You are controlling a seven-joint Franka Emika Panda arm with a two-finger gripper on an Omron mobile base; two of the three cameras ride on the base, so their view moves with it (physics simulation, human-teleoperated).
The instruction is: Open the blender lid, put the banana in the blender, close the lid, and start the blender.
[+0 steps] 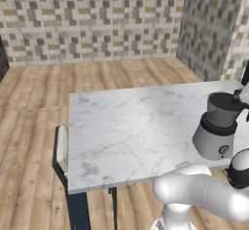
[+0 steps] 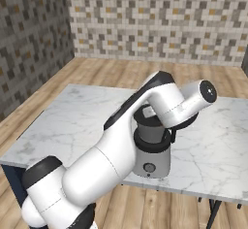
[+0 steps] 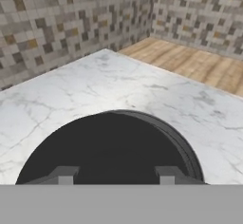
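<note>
Gripper poised low over the blender's mouth, at the lid stage of the task.

Nearest the hand camera, the two small dark finger tips of the gripper [image 3: 116, 174] stand partly apart, straddling a flat black round surface [image 3: 111, 147] that looks like the blender lid, though whether they clamp its knob or only flank it cannot be told. That placement suits lifting or seating the lid squarely on the jar. Below it, the blender [image 1: 218, 125], a round grey metallic base with a small front knob, a black collar and a dark tapered jar, stands near the front edge of the white marble table [image 1: 131, 126], within easy reach. The banana cannot be made out. Beyond are wooden floor [image 1: 97, 75] and mosaic-tiled walls [image 1: 92, 19].
</note>
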